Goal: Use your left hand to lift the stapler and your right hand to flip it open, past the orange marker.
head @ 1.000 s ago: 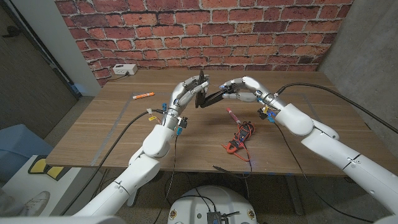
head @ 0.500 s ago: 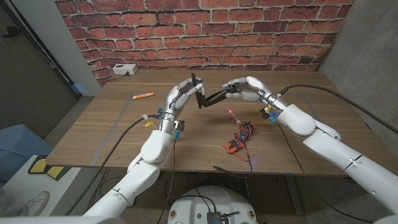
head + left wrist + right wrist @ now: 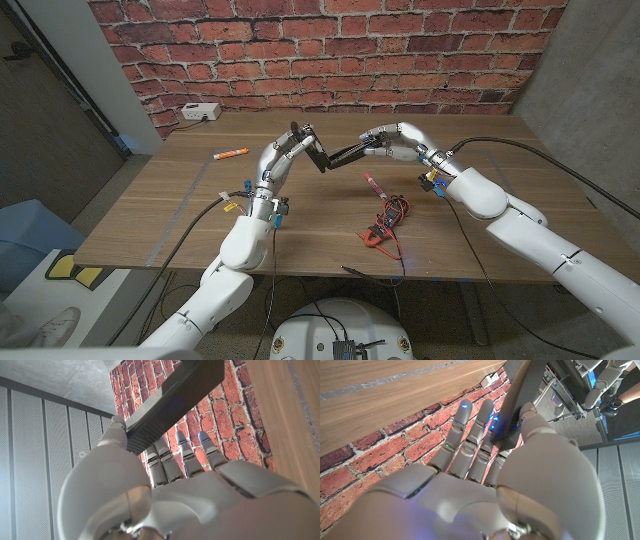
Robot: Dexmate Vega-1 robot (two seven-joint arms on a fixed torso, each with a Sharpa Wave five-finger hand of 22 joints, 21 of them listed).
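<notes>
A black stapler [image 3: 325, 156] hangs above the middle of the table, spread open in a V. My left hand [image 3: 285, 150] grips one arm of it, which tilts up and to the left. My right hand [image 3: 395, 140] pinches the end of the other arm, which reaches toward it. The orange marker [image 3: 231, 154] lies on the table to the left of my left hand. In the left wrist view the stapler's dark bar [image 3: 175, 400] crosses above my left hand [image 3: 165, 490]. In the right wrist view my right hand [image 3: 485, 485] holds the stapler's end [image 3: 522, 395] under its thumb.
A red pen [image 3: 375, 185] and a red and black clamp meter wrapped in its leads lie on the table below my right hand. A white box [image 3: 200, 112] stands at the back left by the brick wall. A thin black meter probe lies near the front edge.
My left hand has drawn the stapler's held arm to the left, toward the marker. The stapler's V has spread wider. My right hand has stayed about where it was.
</notes>
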